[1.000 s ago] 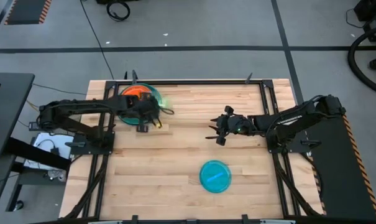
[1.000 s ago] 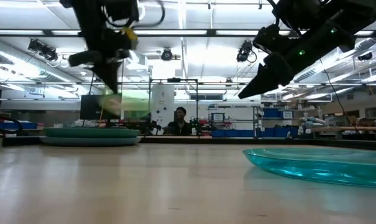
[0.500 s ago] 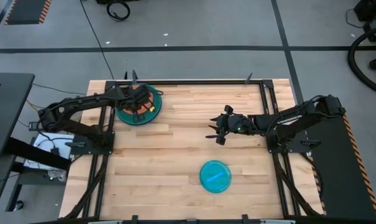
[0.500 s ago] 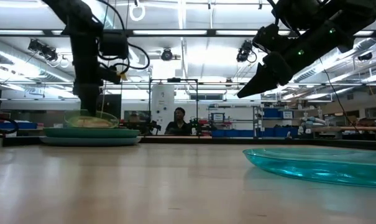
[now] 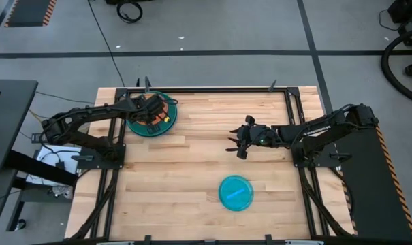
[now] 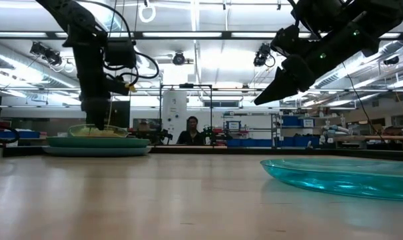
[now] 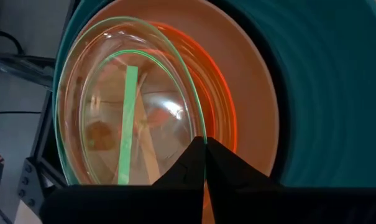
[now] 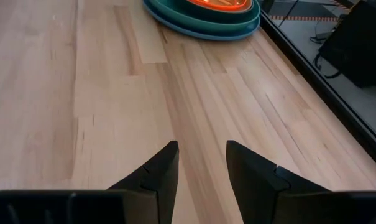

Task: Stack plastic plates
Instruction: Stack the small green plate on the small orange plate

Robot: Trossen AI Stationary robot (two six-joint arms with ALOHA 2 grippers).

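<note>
A stack of plates stands near the table's far left corner: dark teal below, then tan, then translucent orange. A translucent green plate lies on top of the stack. My left gripper is above the stack and is shut on the green plate. A light blue plate lies flat on the table near its near edge, right of the middle. My right gripper hovers open over the table's middle right, well above the wood, touching nothing. My left gripper pinches the green plate's rim between its two fingertips, coming from above and pointing down. The plate lies nearly flat inside the orange plate on the stack.
Black frame rails run along the table's left and right sides. Bare wood lies between the stack and the light blue plate. A person sits far behind the table in the low view.
My left gripper carried the green plate from beside the stack toward the table's left and far edge, over the stack, then lowered it. The plate, in the air a second ago and tilted half a second ago, now sits nearly flat on the stack.
</note>
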